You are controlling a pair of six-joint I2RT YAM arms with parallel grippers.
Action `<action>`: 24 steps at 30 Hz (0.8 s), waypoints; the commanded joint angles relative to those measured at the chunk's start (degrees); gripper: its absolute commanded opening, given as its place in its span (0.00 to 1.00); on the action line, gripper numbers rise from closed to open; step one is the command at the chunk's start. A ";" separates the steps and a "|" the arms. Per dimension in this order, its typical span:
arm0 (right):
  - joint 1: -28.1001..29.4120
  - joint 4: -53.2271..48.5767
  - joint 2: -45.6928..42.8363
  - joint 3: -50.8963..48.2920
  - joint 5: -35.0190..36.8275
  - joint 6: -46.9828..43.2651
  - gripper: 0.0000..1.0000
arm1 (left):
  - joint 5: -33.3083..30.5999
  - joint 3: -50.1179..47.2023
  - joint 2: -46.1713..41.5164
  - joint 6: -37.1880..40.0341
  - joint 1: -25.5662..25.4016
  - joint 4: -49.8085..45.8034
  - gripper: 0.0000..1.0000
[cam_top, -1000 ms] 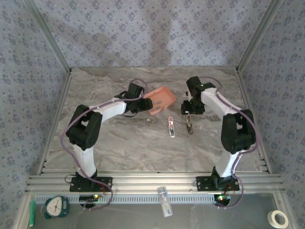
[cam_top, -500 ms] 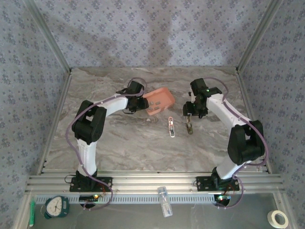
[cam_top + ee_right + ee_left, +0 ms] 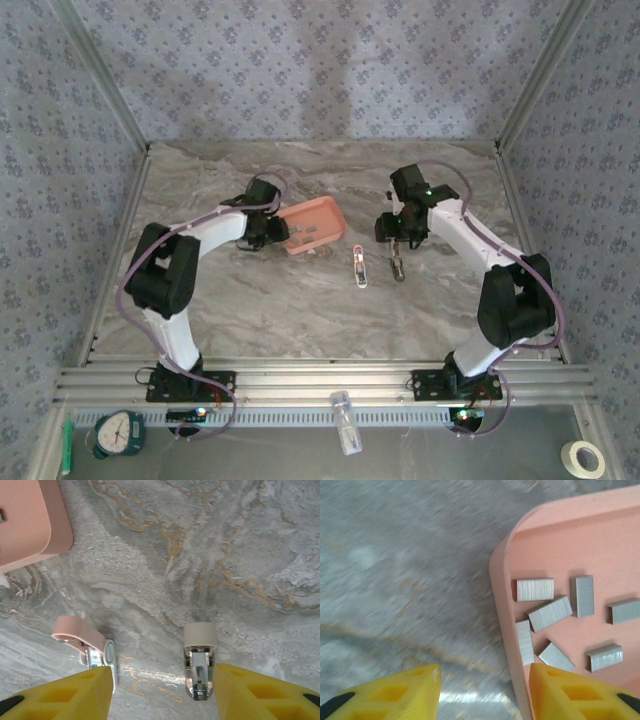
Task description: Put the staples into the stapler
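Several grey staples [image 3: 548, 615] lie loose in the salmon-pink tray [image 3: 555, 545], which sits left of centre on the table [image 3: 318, 212]. My left gripper [image 3: 485, 690] is open and straddles the tray's near rim, one finger over the inside and one over bare marble; from above it [image 3: 276, 233] is at the tray's left end. Two staplers, one pink-and-white and one beige-capped metal, lie apart. My right gripper [image 3: 162, 690] [image 3: 393, 240] hovers open over them, touching neither.
Patterned walls and metal posts close in the marble table [image 3: 260, 300]. Beyond the near rail lie a clock [image 3: 118, 432], a small clear bottle [image 3: 343, 420], a green pen [image 3: 67, 445] and a tape roll [image 3: 585, 458].
The left gripper and the tray have moved left and toward the near edge, and the tray now lies flatter. The right gripper has shifted slightly above the staplers.
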 commanded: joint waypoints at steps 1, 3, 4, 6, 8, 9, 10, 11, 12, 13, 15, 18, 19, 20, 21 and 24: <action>1.83 0.78 -0.92 2.42 -0.51 0.98 0.57 | -2.13 -6.48 -6.77 0.30 1.13 -2.19 0.49; 2.96 1.05 -0.56 2.83 -0.68 1.15 0.57 | -2.36 -10.70 -10.12 -0.14 1.44 -2.45 0.49; 3.55 1.06 -0.31 3.10 -0.62 1.21 0.56 | -2.53 -12.96 -11.83 -0.63 1.48 -2.53 0.49; 4.63 1.14 0.08 3.58 -0.68 1.25 0.56 | -2.51 -16.53 -15.04 -1.68 1.59 -2.68 0.49; 5.59 1.41 0.41 4.12 -0.85 1.33 0.56 | -2.68 -19.62 -18.09 -2.54 1.60 -2.98 0.49; 6.17 1.49 0.57 4.46 -0.78 1.41 0.56 | -2.77 -20.74 -19.73 -3.07 1.57 -3.34 0.49; 6.53 1.53 0.66 4.72 -0.79 1.43 0.56 | -2.84 -21.50 -21.06 -3.48 1.64 -3.87 0.49; 7.06 1.41 0.80 5.15 -0.78 1.51 0.56 | -3.05 -22.07 -22.69 -3.94 1.62 -4.47 0.49; 7.51 1.41 0.94 5.53 -0.79 1.68 0.56 | -3.27 -22.24 -24.16 -4.29 1.57 -5.14 0.50; 8.01 1.48 1.04 6.00 -0.79 1.77 0.56 | -3.37 -22.20 -25.62 -4.49 1.57 -5.81 0.49; 8.96 1.63 0.98 6.85 -0.82 1.84 0.56 | -3.50 -21.49 -27.98 -4.76 1.63 -6.96 0.50; 10.06 1.73 0.98 7.97 -1.19 1.95 0.56 | -2.64 -19.02 -30.03 -2.85 1.53 -7.47 0.50; 10.24 1.96 0.97 8.14 -1.39 1.86 0.56 | -1.76 -18.11 -30.09 -1.44 1.56 -7.20 0.50; 10.38 2.32 0.75 8.11 -1.64 1.85 0.56 | -0.67 -16.99 -29.99 0.75 1.53 -6.89 0.50; 10.41 2.74 0.40 7.96 -1.84 1.87 0.56 | 0.93 -15.70 -29.49 3.28 1.49 -6.47 0.50; 10.46 3.91 -0.67 6.79 -2.29 1.87 0.55 | 5.20 -10.82 -25.78 11.78 1.42 -7.00 0.50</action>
